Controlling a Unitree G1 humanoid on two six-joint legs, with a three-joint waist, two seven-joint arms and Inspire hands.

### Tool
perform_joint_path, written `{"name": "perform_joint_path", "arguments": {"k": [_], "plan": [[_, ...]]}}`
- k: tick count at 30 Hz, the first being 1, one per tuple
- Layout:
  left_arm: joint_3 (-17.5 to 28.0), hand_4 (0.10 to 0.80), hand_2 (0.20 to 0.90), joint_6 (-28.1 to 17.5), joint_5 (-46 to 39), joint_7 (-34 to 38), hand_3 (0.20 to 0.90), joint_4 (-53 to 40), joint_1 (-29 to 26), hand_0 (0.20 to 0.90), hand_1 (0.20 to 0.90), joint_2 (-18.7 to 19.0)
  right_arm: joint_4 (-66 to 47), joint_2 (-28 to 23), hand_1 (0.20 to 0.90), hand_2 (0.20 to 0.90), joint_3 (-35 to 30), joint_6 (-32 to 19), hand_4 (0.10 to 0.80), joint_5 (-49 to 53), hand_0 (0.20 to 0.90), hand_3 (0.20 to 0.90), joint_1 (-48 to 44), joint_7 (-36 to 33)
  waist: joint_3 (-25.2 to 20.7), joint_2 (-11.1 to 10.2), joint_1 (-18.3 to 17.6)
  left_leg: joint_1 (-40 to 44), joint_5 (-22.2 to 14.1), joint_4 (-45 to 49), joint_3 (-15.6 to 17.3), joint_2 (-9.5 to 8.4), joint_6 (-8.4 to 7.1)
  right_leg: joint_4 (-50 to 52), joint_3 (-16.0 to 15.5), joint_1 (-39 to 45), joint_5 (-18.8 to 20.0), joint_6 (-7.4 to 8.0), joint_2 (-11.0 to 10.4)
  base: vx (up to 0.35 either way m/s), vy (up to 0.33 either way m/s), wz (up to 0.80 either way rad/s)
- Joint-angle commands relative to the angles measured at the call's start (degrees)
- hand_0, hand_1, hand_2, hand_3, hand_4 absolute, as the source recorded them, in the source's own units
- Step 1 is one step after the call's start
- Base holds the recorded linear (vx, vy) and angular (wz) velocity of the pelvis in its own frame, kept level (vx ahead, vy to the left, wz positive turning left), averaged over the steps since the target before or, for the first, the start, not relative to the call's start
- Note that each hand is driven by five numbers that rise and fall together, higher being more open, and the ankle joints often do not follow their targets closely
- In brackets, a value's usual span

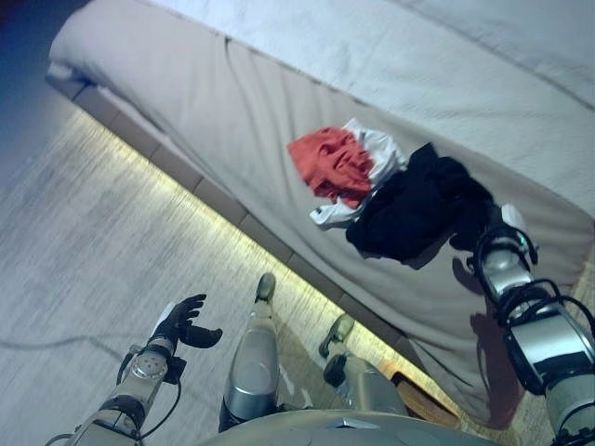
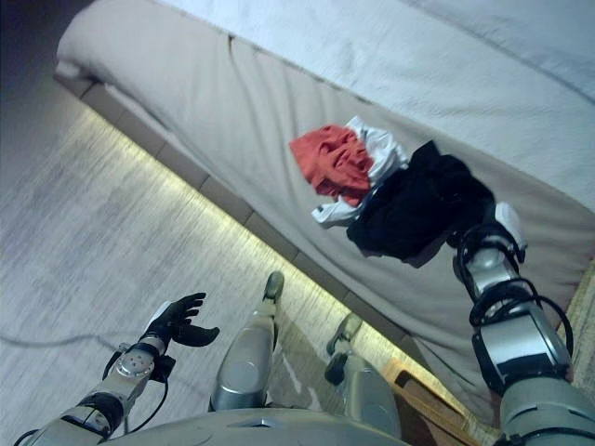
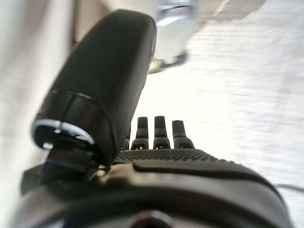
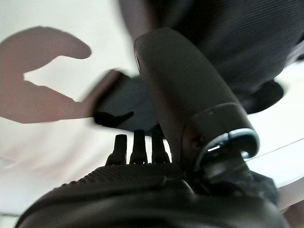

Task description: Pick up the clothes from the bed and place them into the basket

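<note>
A small pile of clothes lies on the beige bed (image 1: 232, 102) near its edge. It holds a red garment (image 1: 330, 163), a white one (image 1: 383, 153) under it, and a black garment (image 1: 409, 209) on the right. My right hand (image 1: 485, 232) hovers at the black garment's right end. In the right wrist view this hand (image 4: 142, 190) is open, thumb apart from straight fingers, with the black garment (image 4: 247, 42) just past them and nothing held. My left hand (image 1: 181, 321) hangs open over the floor, far from the bed, and shows empty in its wrist view (image 3: 161, 156).
The bed's side runs diagonally from upper left to lower right, with a lit strip along its base (image 1: 186, 186). Grey carpet (image 1: 84, 242) covers the floor on the left. A brown wooden object (image 1: 423, 400) shows partly by the bed's lower right edge.
</note>
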Motion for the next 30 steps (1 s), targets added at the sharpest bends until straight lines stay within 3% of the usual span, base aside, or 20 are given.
{"name": "perform_joint_path", "arguments": {"k": [1, 7, 12, 14, 15, 16, 21, 25, 30], "plan": [[-1.39, 0.800, 0.900, -1.82, -3.49, 0.83, 0.900, -4.50, 2.01, 0.900, 0.900, 3.35, -1.67, -6.61, 0.900, 0.900, 3.96, 0.55, 0.800, -0.16, 0.900, 0.900, -4.82, -3.78, -0.41, -0.23, 1.09, -6.89, -4.38, 5.11, -0.39, -2.75, 1.97, 11.90, 1.93, -7.81, -2.40, 1.87, -5.74, 0.047, -0.067, 0.10], [-1.06, 0.800, 0.900, -3.03, -4.19, -1.04, 0.900, -7.28, 2.94, 0.900, 0.900, 4.89, 1.90, -7.49, 0.900, 0.900, 5.90, 8.55, 0.800, 3.27, 0.900, 0.900, -13.94, 4.09, 1.91, 2.05, 2.64, -15.02, -4.00, 10.00, -0.17, -3.68, 2.99, 19.01, 1.02, -15.59, -3.84, 1.58, -7.54, -0.008, 0.012, 0.17], [0.16, 0.800, 0.900, -0.05, -7.16, -0.35, 0.900, -9.50, 1.80, 0.900, 0.900, 6.26, 7.16, -5.38, 0.900, 0.900, 6.21, 14.49, 0.800, 3.58, 0.900, 0.900, -14.83, 8.14, 3.09, 4.07, 3.40, -19.26, -3.80, 13.28, -0.15, -4.35, 3.94, 23.70, 0.97, -19.84, -4.89, 1.31, -9.25, 0.004, 0.004, 0.05], [0.56, 0.800, 0.900, 0.98, -7.58, 0.08, 0.900, -10.29, 1.72, 0.900, 0.900, 6.44, 8.09, -5.20, 0.900, 0.900, 6.07, 14.58, 0.800, 4.96, 0.900, 0.900, -14.64, 8.07, 3.24, 4.75, 3.54, -19.65, -3.79, 13.68, -0.04, -4.57, 4.06, 24.12, 0.93, -20.26, -5.01, 1.27, -9.57, 0.000, 0.000, 0.00], [0.67, 0.800, 0.900, 1.57, -7.94, 0.32, 0.900, -10.40, 1.73, 0.900, 0.900, 6.57, 8.73, -5.00, 0.844, 0.844, 5.75, 14.65, 0.734, 5.70, 0.844, 0.834, -14.61, 7.91, 3.32, 5.13, 3.63, -19.71, -3.81, 13.83, 0.05, -4.74, 4.07, 24.14, 0.84, -20.26, -5.07, 1.23, -9.68, 0.000, 0.000, 0.00], [1.10, 0.800, 0.900, 2.68, -7.31, 0.18, 0.900, -10.62, 1.93, 0.900, 0.900, 6.68, 9.17, -4.90, 0.300, 0.300, 4.70, 15.44, 0.100, 6.70, 0.300, 0.200, -14.77, 6.95, 3.42, 5.76, 3.71, -19.75, -3.81, 13.99, 0.16, -4.93, 4.04, 23.96, 0.83, -20.17, -5.08, 1.25, -9.77, 0.000, 0.000, 0.00], [2.24, 0.800, 0.900, 2.63, -6.68, -0.18, 0.900, -9.68, 3.04, 0.900, 0.900, 6.75, 9.13, -5.06, 0.300, 0.300, 2.98, 13.04, 0.100, 11.56, 0.300, 0.200, -14.17, 3.62, 3.22, 6.40, 3.48, -18.80, -3.84, 13.73, 0.35, -4.83, 3.70, 23.04, 1.03, -18.66, -5.49, 0.79, -8.84, 0.009, 0.002, 0.00], [2.61, 0.800, 0.900, 1.06, -6.51, -1.52, 0.900, -9.59, 3.40, 0.900, 0.900, 7.17, 7.91, -6.14, 0.300, 0.300, -1.85, 4.95, 0.100, 25.62, 0.300, 0.200, -13.22, 2.60, 2.37, 5.96, 3.10, -17.16, -4.01, 13.00, 0.48, -4.24, 3.10, 21.47, 0.71, -16.06, -5.61, 0.47, -7.78, 0.037, -0.021, -0.05], [2.08, 0.800, 0.900, -0.78, -5.91, -1.11, 0.900, -9.40, 5.02, 0.900, 0.900, 5.20, 4.64, -6.19, 0.300, 0.300, -13.95, -6.33, 0.100, 45.31, 0.300, 0.200, -10.48, 5.25, 0.46, 5.49, 1.95, -13.29, -4.47, 11.16, 1.21, -3.35, 1.75, 17.61, 1.10, -11.17, -6.05, 0.24, -6.04, 0.034, 0.019, -0.05]]}}
